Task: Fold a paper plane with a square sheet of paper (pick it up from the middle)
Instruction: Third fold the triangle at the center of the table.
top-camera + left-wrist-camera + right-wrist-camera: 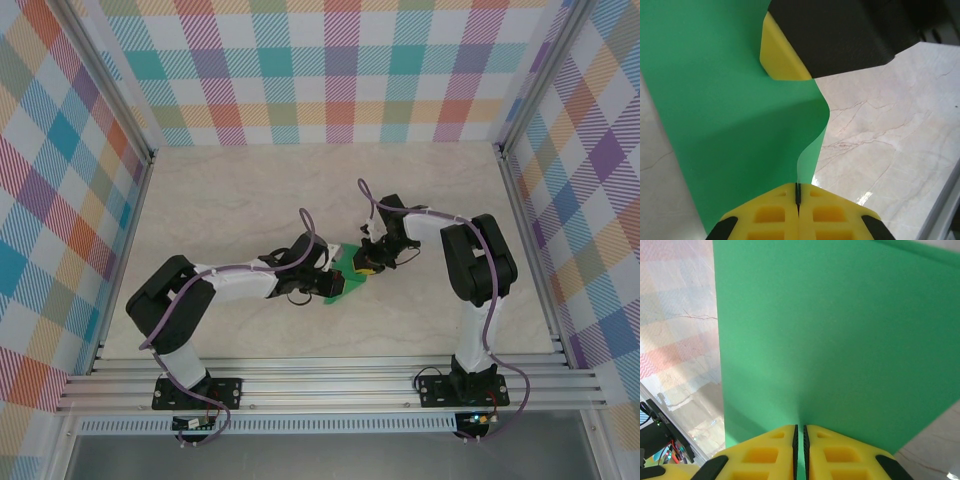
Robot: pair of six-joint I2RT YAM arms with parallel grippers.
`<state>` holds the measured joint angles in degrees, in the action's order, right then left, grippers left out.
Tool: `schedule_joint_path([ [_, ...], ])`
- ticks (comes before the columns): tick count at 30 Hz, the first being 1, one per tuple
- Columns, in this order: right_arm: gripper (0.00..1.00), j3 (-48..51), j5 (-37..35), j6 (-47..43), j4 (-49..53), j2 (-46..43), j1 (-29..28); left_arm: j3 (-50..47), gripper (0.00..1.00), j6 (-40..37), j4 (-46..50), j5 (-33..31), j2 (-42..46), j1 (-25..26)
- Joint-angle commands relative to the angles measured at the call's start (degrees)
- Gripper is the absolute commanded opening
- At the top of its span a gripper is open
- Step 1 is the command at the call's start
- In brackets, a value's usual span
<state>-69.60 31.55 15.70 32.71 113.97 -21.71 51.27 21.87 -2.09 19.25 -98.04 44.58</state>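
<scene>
Now: in the overhead view the green sheet (347, 287) sits just below the middle of the frame, over the pale marbled counter (240, 190). It lies between the two tools, which meet there nose to nose. The left tool (331, 265) comes in from the left of the frame and the right tool (368, 264) from the right. Both touch the sheet.

Left tool: pressed together. In its own wrist view we see its yellow fingers (775, 215) at the bottom edge of the frame, closed flat against each other. The near edge of the sheet runs straight into the seam between them, so we log it as pinching the sheet. From there the sheet rises across the left and centre of the frame. Its right edge is wavy, and a soft shaded bend crosses it. At the top centre, a yellow pad (782, 60) of the right tool presses against the paper, with the black body behind it.

Right tool: not pinching the sheet. In its wrist view the yellow fingers (765, 452) stand nearly together at the bottom of the frame, with a thin strip of green showing in the slot between them. The sheet spreads flat and smooth over most of that frame.

We cannot tell whether the lower corner of the sheet touches the counter. Plaid walls (330, 70) enclose the counter.
</scene>
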Motion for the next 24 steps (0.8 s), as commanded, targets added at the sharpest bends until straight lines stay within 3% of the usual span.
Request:
schedule_joint_path([
  [1,0.14,-1.62,-0.37,-1.38,1.82,1.16,-0.08,0.13,0.02,0.70,-1.56,3.47,0.53,-0.79],
  [10,0.14,-4.73,-0.90,-2.21,3.60,0.66,-0.51,0.50,0.02,1.77,-1.77,5.54,-0.62,-0.72],
  [24,0.14,-10.93,-6.88,-5.70,7.26,7.25,-4.29,1.42,0.02,5.72,-2.74,6.98,-0.57,-0.09],
])
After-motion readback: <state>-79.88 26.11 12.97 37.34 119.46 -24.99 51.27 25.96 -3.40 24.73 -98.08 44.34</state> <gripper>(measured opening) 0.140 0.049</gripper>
